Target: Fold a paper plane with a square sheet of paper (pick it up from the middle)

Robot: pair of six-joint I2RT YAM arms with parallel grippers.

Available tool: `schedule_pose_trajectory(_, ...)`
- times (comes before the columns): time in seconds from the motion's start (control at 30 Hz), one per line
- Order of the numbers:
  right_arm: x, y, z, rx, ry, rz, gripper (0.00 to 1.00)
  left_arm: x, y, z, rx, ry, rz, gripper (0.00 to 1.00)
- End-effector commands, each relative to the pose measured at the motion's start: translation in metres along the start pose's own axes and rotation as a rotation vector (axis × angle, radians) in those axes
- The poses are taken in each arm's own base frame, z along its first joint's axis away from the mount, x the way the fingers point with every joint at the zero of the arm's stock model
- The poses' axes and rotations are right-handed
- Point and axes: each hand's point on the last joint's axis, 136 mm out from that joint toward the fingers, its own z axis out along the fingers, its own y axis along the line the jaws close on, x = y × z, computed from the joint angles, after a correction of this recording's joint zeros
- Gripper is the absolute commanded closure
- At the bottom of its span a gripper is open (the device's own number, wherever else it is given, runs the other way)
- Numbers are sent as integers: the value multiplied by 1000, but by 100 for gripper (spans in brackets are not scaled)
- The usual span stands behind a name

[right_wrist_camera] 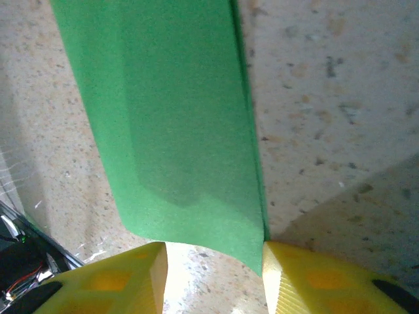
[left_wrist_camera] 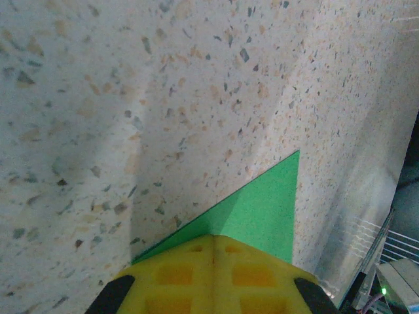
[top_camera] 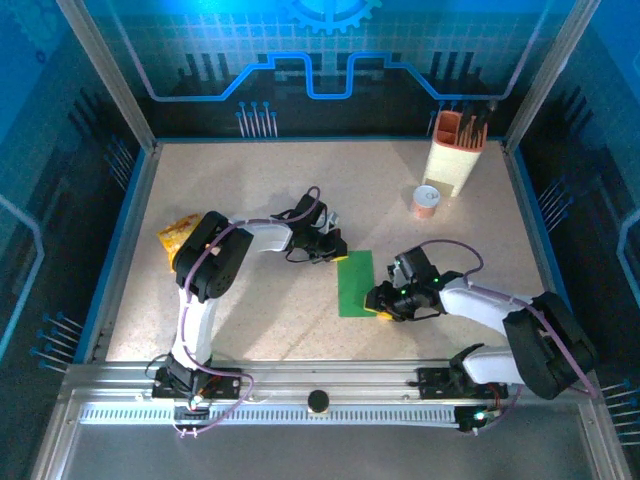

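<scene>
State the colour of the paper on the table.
Plain bright green; the paper shows best in the right wrist view.

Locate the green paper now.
Top view: the green paper lies flat, roughly centred on the table, left gripper at its far-left corner, right gripper at its near-right corner.

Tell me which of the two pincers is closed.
The left pincer, at the far end of the green paper: its yellow fingers meet, while those of the right pincer stand apart.

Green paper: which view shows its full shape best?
Top external: the whole green paper lies in frame as a narrow rectangle. Left wrist catches one corner; right wrist gives a close-up of one end.
</scene>
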Motion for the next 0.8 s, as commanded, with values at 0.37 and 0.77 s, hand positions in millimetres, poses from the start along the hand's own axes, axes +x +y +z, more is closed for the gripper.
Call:
schedule_pose_trajectory(0.37, -11, 26, -8, -100, -29, -24, 56, 26, 37, 3, -116, 68, -65, 100)
schedule_pose_trajectory(0.77, 2, -2, -2, -1, -3, 47, 56, 23, 32, 0, -111, 62, -58, 100)
